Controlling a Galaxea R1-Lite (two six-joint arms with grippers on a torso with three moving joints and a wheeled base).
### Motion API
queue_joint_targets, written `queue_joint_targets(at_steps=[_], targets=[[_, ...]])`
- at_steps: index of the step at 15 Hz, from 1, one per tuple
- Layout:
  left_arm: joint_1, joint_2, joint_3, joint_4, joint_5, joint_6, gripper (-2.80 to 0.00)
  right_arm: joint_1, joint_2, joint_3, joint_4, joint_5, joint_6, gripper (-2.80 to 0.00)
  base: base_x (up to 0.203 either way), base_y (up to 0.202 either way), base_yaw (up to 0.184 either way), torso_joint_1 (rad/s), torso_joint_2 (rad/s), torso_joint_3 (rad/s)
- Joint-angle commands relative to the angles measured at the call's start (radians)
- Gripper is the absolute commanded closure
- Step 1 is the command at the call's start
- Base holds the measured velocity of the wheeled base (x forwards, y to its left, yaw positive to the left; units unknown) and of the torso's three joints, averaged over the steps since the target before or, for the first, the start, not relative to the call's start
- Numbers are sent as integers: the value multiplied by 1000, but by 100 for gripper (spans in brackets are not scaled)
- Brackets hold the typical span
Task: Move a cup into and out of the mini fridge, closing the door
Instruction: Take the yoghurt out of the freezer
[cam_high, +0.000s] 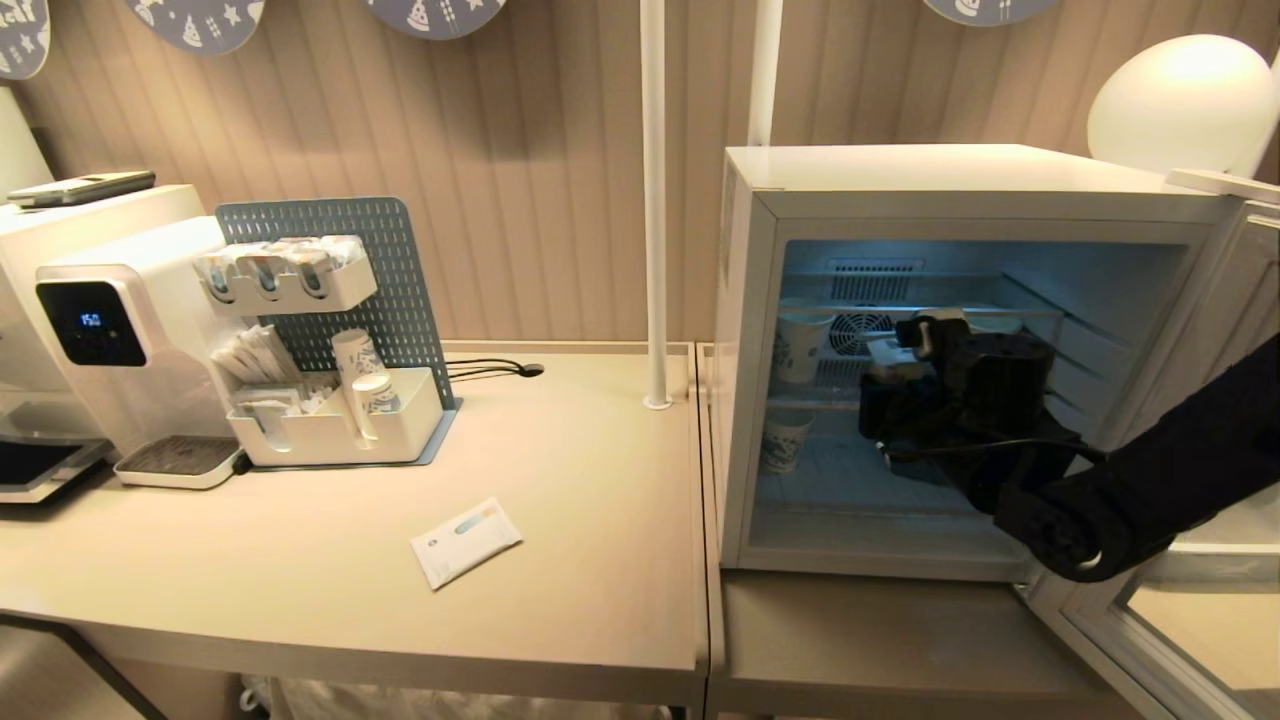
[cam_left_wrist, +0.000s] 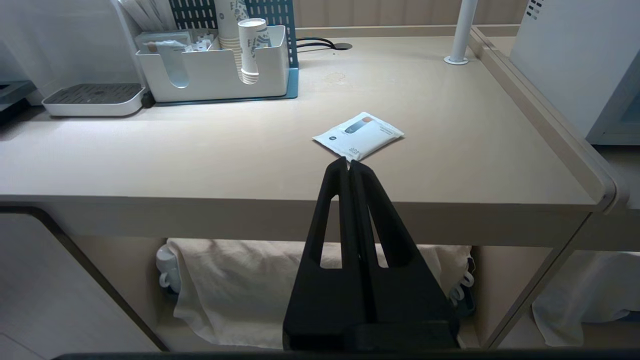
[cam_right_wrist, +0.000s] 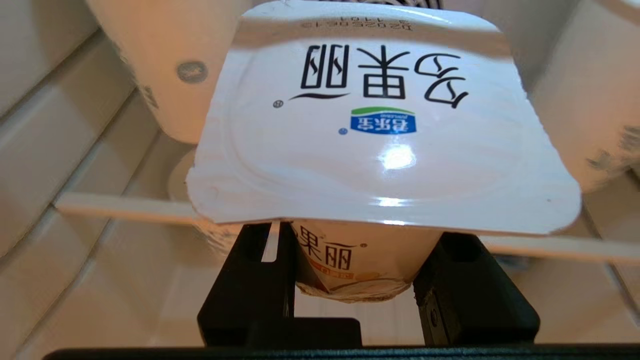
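Head view: boxy white mini fridge (cam_high: 745, 330) on right, grey-framed glass door (cam_high: 1190, 620) swung wide open. Right gripper (cam_high: 905, 365) reaching inside at middle clear shelf level. Right wrist view: fingers (cam_right_wrist: 260, 280) clamped on small white tapered yogurt cup (cam_right_wrist: 380, 130), sealed lid up. Left gripper (cam_left_wrist: 349, 162) closed, empty, hovering by beige table (cam_left_wrist: 200, 155) edge near white sachet (cam_left_wrist: 358, 135).

Beige table (cam_high: 560, 600) with a raised back edge, bearing a white water dispenser (cam_high: 110, 330) with its drip tray (cam_high: 180, 460), a white organiser tray (cam_high: 335, 430) on a blue pegboard stand, 1 flat white sachet (cam_high: 466, 541) lying near the front, and a white pole (cam_high: 653, 200) on a round foot. Adjoining lower counter (cam_high: 880, 650) at the right, bearing the mini fridge (cam_high: 960, 180).
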Motion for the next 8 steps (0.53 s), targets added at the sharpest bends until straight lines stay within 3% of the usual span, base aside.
queue_joint_targets(at_steps=[1, 5, 8], targets=[[0, 2, 0, 0, 0, 1, 0, 1, -55, 42, -7, -2, 2, 0, 0, 0, 0, 0, 0, 0], [0, 2, 0, 0, 0, 1, 0, 14, -209, 185, -8, -31, 5, 0, 0, 0, 0, 0, 0, 0], [0, 2, 0, 0, 0, 1, 0, 36, -334, 302, -7, -217, 6, 0, 0, 0, 0, 0, 0, 0]])
